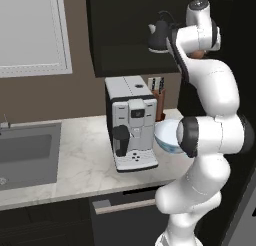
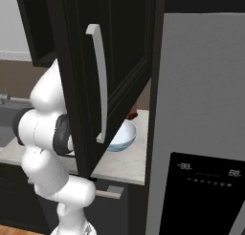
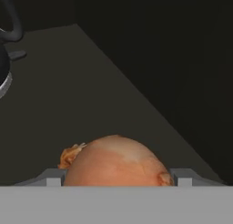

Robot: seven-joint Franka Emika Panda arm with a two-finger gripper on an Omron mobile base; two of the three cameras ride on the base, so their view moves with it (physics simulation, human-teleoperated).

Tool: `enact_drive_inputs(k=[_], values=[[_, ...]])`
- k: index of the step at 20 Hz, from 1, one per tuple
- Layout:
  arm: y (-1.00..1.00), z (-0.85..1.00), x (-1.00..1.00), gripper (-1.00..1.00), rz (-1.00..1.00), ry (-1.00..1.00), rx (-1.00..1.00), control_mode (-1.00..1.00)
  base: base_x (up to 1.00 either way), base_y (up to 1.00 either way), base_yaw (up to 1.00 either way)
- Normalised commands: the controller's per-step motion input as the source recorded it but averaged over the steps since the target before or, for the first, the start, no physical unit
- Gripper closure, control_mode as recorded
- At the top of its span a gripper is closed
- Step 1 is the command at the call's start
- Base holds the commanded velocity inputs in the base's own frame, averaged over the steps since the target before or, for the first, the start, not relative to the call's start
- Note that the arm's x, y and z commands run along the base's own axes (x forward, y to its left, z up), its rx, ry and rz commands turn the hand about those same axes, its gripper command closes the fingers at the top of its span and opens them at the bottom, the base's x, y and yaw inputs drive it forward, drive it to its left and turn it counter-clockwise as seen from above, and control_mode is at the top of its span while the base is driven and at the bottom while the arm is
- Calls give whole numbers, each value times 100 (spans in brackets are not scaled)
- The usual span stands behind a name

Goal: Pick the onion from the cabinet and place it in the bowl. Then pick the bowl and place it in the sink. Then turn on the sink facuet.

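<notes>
Hand (image 3: 116, 182): inside the dark upper cabinet, fingers either side of the onion; whether they press it cannot be told.
Onion (image 3: 117, 161): smooth orange-brown bulb, papery tip, on the matte cabinet shelf (image 3: 68, 95).
Bowl (image 1: 167, 135): round, pale blue, on the marbled counter (image 1: 75, 155) beside the boxy coffee machine (image 1: 131, 122).

The only readable marks are on the dark control panel (image 2: 206, 181) set into the grey fridge door (image 2: 203, 86) in the right base view: two pale digital readouts, each looking like "88", one toward the panel's left and one toward its right. Small symbols between them are too tiny to read.
</notes>
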Motion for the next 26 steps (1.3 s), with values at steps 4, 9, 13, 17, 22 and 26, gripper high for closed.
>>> enact_drive_inputs(k=[4, 9, 13, 17, 22, 26], values=[[13, -12, -100, 100, 0, -12, 0, -100, 0, 0, 0], [29, -20, -100, 100, 0, -6, 0, -100, 0, 0, 0], [37, -26, -100, 100, 1, 0, 0, -100, 0, 0, 0], [42, -39, -100, 100, 3, 0, 0, -100, 0, 0, 0], [28, -47, -82, 100, 10, 15, 0, -100, 0, 0, 0], [3, -67, -31, 100, 17, 19, 0, -100, 0, 0, 0]])
